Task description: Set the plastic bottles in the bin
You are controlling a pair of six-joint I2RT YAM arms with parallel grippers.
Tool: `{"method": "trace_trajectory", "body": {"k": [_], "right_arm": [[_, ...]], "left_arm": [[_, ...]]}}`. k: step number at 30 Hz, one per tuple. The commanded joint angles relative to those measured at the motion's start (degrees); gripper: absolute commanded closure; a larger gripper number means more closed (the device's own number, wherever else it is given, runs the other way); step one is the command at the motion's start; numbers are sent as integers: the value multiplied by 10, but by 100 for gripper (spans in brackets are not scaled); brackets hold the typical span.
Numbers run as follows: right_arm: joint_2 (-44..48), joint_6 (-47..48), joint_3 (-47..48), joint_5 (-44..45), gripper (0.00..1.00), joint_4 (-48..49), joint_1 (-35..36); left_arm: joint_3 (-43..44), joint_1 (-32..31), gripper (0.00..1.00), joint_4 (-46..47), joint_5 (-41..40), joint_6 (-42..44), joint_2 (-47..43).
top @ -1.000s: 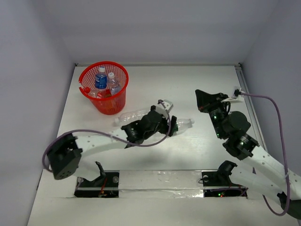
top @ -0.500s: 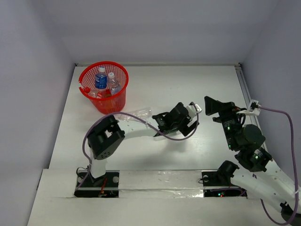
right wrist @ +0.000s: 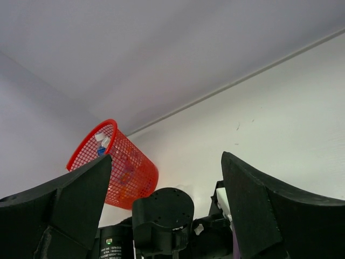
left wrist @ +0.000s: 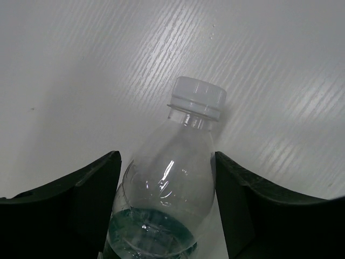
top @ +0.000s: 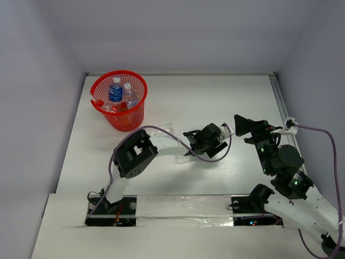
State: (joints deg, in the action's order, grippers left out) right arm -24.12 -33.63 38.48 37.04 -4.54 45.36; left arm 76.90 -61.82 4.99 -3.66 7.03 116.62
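On white table (top: 215, 97), red bin (top: 128, 120), grey walls (top: 188, 32)

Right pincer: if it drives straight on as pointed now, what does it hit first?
Likely the left arm's black wrist housing, low between the right pincer's open fingers. The round red plastic mesh basket lies farther behind. Depth unclear; it might pass above.

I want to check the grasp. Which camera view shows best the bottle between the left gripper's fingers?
The left wrist view: the bottle fills it, white cap and clear body plain between the fingers. In the top view the left gripper covers most of it. In the right wrist view I cannot make it out.
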Motion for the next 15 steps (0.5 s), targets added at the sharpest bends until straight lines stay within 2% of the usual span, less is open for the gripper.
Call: {"method": "trace_trajectory", "body": {"k": [1,2,4,5,7,8,12,15], "right_arm": [[1,13,11,-7,13,-5,-2],[2,13,12,-7,15,-10,-2],[7,15,12,-6,20,-17,-2],[10,17,12,-6,26,-19,-2],[12,18,15,-6,33,-26,-2],[12,21,18,-13,41,-27,-2],[3,38,27,-55,45,-17,-2],[-5,40,32,-72,47,-12,-2]], "left_arm": [[23,-1,41,9,-6,3,-28],[18,-1,45,10,-9,1,-38],[16,-1,46,15,-13,-7,-74],[9,-1,50,18,-13,-10,-90],[6,-1,50,19,-24,-18,-139],[3,7,50,19,-24,-24,-157],[-25,50,51,47,-24,-68,-268],[-59,93,51,81,-28,-131,-349]]}}
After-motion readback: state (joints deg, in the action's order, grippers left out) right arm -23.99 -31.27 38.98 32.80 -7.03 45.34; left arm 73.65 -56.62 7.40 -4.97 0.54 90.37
